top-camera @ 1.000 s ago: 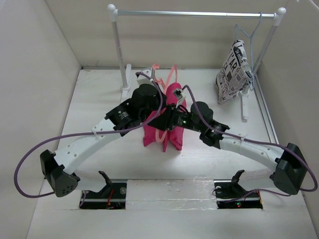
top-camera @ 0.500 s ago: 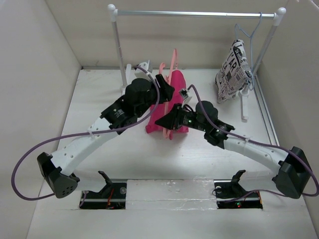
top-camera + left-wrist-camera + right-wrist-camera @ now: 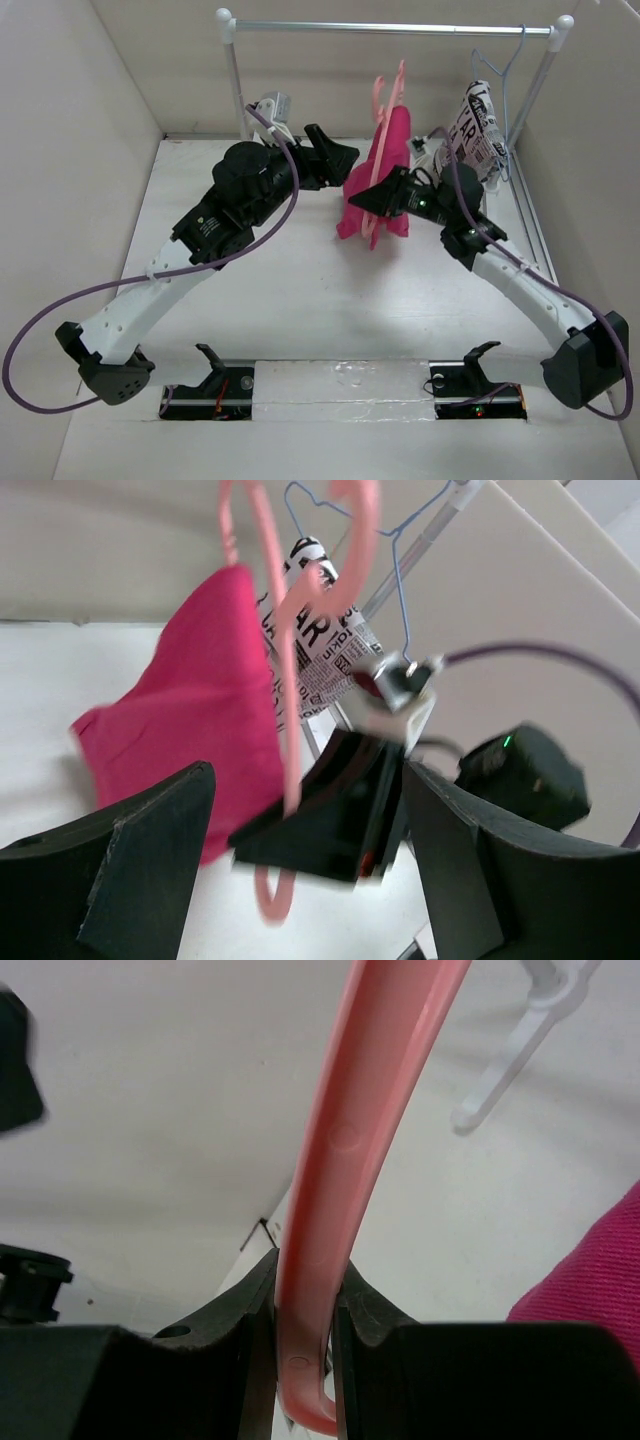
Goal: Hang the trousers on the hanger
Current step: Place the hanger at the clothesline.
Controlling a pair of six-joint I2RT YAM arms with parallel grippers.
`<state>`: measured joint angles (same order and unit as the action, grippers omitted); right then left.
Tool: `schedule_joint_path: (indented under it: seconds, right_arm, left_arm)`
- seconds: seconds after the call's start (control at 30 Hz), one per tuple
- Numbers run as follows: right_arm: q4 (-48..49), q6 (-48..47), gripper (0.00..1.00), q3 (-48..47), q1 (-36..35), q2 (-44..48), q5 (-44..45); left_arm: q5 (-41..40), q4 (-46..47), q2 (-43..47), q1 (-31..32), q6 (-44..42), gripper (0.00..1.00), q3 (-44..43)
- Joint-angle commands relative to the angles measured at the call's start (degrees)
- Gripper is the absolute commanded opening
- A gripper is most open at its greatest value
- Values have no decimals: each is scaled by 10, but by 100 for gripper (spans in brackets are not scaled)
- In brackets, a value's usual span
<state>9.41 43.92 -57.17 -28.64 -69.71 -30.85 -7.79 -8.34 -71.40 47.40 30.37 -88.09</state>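
The magenta trousers hang folded over the salmon-pink hanger, which is lifted off the table below the rail. My right gripper is shut on the hanger's lower frame; in the right wrist view the pink bar sits pinched between both pads, with trouser fabric at the right edge. My left gripper stands open just left of the trousers, touching nothing. In the left wrist view its wide-apart fingers frame the trousers, the hanger and the right gripper.
A clothes rack rail spans the back on two white posts. A thin light-blue wire hanger on its right end carries a white garment with black lettering, close to the right arm. Pale walls enclose the table on the left, back and right.
The right gripper has raised the hanger with the trousers up and back to the right, toward the rail. The left gripper has let go, opened and risen.
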Motion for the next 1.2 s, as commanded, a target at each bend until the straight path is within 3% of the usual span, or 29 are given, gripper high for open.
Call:
schedule_joint_path:
  seconds: [0.0, 0.2, 0.4, 0.77, 1.17]
  right_arm:
    - [150, -39, 0, -102, 49, 0, -58]
    - [174, -13, 0, -199, 132, -72, -96]
    - [294, 85, 0, -230, 171, -155, -108]
    - [434, 179, 0, -262, 203, -245, -83]
    - [439, 182, 0, -234, 203, -277, -71]
  left_arm:
    - [9, 17, 35, -2, -7, 72, 26]
    - [13, 17, 67, -2, 22, 71, 105]
    - [6, 8, 86, -2, 28, 70, 132]
    - [15, 2, 83, -2, 32, 70, 144]
    - [17, 3, 86, -2, 38, 70, 166]
